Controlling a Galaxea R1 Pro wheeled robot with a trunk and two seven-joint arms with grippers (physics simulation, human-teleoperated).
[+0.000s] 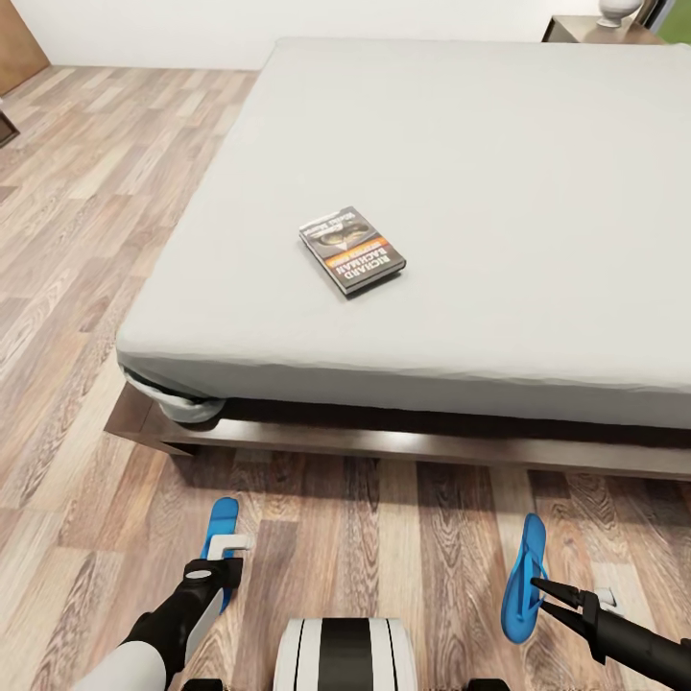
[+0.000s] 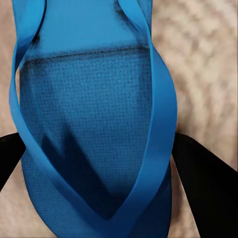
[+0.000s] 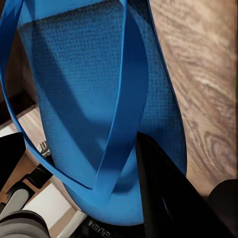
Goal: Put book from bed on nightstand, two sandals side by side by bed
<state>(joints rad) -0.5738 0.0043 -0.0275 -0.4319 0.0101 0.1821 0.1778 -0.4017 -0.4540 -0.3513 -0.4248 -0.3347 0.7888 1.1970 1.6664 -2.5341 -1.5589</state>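
Two sandals are hanging in my grippers, one per arm. In the head view, the left sandal (image 1: 222, 537) is sitting at the lower left of the frame under the left gripper (image 1: 223, 566), and the right sandal (image 1: 525, 579) is standing on edge at the lower right with the right gripper (image 1: 539, 587) pinching it. Both long axes are pointing toward the bed (image 1: 461, 192), and the two are held well apart above the wood floor (image 1: 384, 537). I am judging that bringing them side by side is the coming step. The book (image 1: 351, 250) is resting on the mattress at frame centre, nearer neither arm.

In the left wrist view, the dark fingers (image 2: 208, 188) are straddling the sole at both edges; I am reading that as a grip.

In the right wrist view, one finger (image 3: 168, 193) is pressing against the sole beside the strap.
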